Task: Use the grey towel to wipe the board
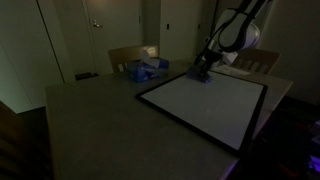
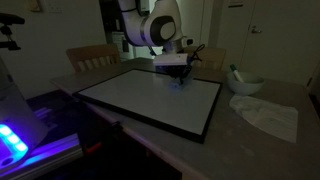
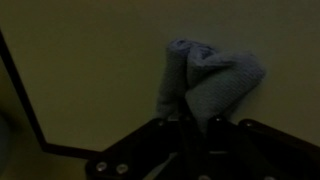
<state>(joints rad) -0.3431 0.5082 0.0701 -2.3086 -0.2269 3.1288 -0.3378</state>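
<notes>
**Towel gripped and resting on the board's far edge**

The board (image 1: 205,105), white with a dark frame, lies flat on the bench (image 1: 90,120) and appears in both exterior views. The arm reaches down to the board's far edge, with the gripper (image 1: 203,72) close to a corner of the frame.

In the wrist view the grey towel (image 3: 210,85) is bunched into an upright, folded wad. Its lower end runs down between the jaws, which are clamped on it. The towel rests on the white surface just ahead of the gripper (image 3: 190,128). The dark frame runs along the left of that view and turns a corner at the lower left.

Other items on the bench:
- A crumpled white cloth (image 2: 265,115) lies beside the board, well apart from the gripper (image 2: 176,72).
- A bowl (image 2: 245,83) stands just beyond that cloth; a stick with a green end stands in it.
- A blue object (image 1: 147,70) sits off the board near the far edge; the dim light hides what it is.

Chairs (image 2: 90,55) stand behind the bench.
</notes>
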